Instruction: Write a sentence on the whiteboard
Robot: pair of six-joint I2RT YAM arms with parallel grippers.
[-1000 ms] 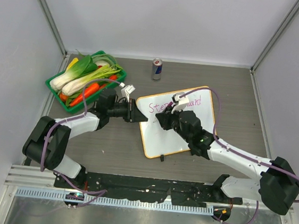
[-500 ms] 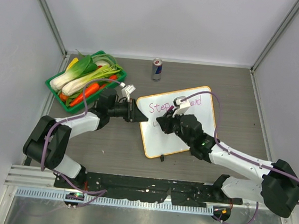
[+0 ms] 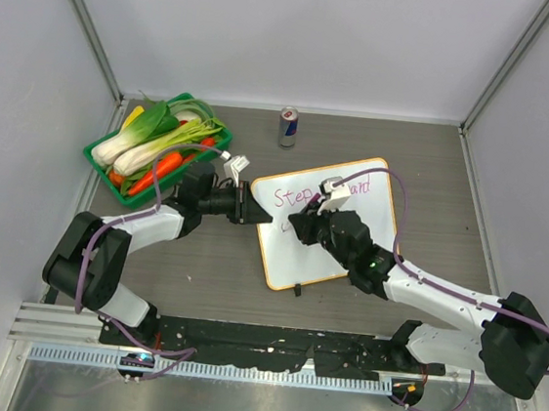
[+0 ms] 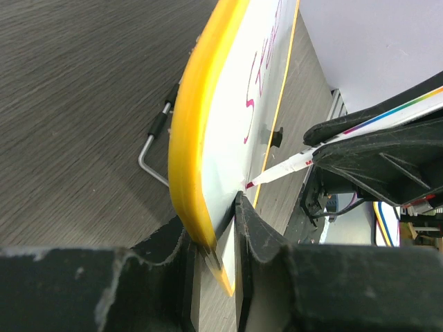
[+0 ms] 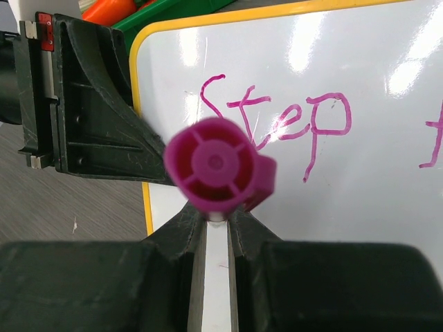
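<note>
The whiteboard (image 3: 284,258) lies tilted on the table with a yellow-orange rim (image 4: 197,131). My left gripper (image 3: 252,211) is shut on its left edge, which sits pinched between the jaws in the left wrist view (image 4: 221,225). My right gripper (image 3: 299,226) hovers over the board's left part, shut on a magenta marker (image 5: 216,166). The marker's tip (image 4: 250,185) touches the white surface just below the first line. Of the sentence (image 5: 277,121), "Step" shows whole and the word after it is partly hidden by my right arm.
A green basket (image 3: 102,160) of vegetables stands at the back left, close behind my left arm. A drink can (image 3: 288,126) stands at the back centre. A bent metal leg (image 4: 149,149) juts from under the board. A black clip (image 3: 297,288) sits on the board's near edge.
My right gripper with the marker has shifted slightly toward the near edge, below the first line. The left gripper and the board have not moved.
</note>
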